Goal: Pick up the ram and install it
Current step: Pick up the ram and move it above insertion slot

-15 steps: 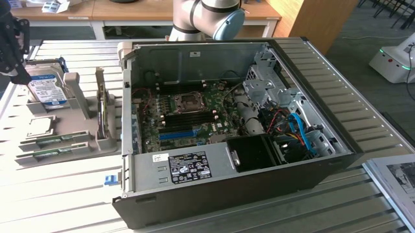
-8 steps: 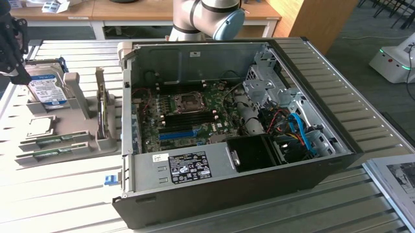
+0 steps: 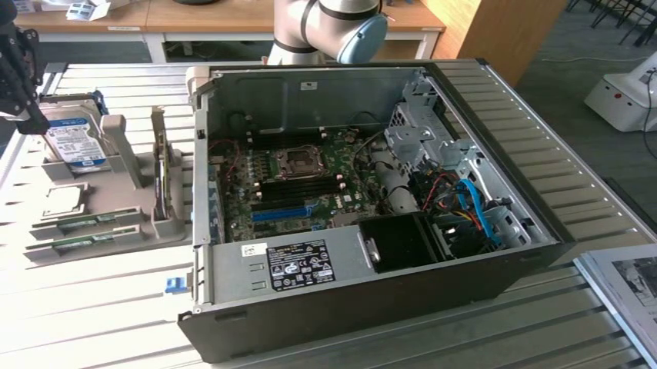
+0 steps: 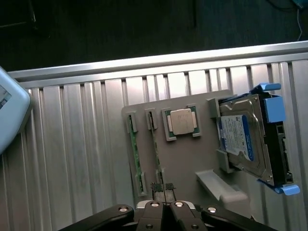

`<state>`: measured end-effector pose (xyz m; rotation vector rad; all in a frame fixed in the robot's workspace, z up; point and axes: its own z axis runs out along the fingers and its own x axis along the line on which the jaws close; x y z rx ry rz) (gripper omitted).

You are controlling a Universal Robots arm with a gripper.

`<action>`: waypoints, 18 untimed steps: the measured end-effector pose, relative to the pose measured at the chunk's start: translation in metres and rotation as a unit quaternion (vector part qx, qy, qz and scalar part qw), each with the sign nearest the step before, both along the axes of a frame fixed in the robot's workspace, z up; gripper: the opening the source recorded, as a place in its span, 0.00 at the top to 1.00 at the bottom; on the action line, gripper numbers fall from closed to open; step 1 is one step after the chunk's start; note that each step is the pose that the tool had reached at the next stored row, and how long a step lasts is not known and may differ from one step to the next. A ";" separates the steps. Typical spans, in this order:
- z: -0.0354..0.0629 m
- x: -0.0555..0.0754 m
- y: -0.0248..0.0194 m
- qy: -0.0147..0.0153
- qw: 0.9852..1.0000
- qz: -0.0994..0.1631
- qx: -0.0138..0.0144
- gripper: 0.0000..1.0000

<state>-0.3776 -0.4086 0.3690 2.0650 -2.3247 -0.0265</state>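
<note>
Hovering over: the ram, with my jaws pressed together and empty above one end of it. I cannot tell whether they touch it.
Ram: resting in a narrow groove of the grey holder, in the lower left of the exterior view, not yet lifted or installed.
Second stick: in the next groove, just beside the ram and parallel to it.
Processor chip: in a square recess on the ram's other side.
Hard drive: propped at a tilt at the holder's end, in the upper left of the exterior view, with blue brackets on it.
Table: ribbed metal, carrying the holder and the case.
Computer case: open, in the centre of the exterior view, well apart from the ram.
Motherboard: inside the case, with a blue slot on it.
</note>
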 end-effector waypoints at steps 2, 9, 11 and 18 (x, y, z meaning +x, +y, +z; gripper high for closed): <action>0.0000 0.000 0.0000 0.000 1.000 0.009 0.000 0.90; 0.0000 0.000 0.0000 0.000 1.000 0.016 0.000 0.90; 0.0000 0.000 0.0000 0.000 1.000 0.016 0.000 0.90; 0.0000 0.000 0.0000 0.000 1.000 0.016 0.000 0.90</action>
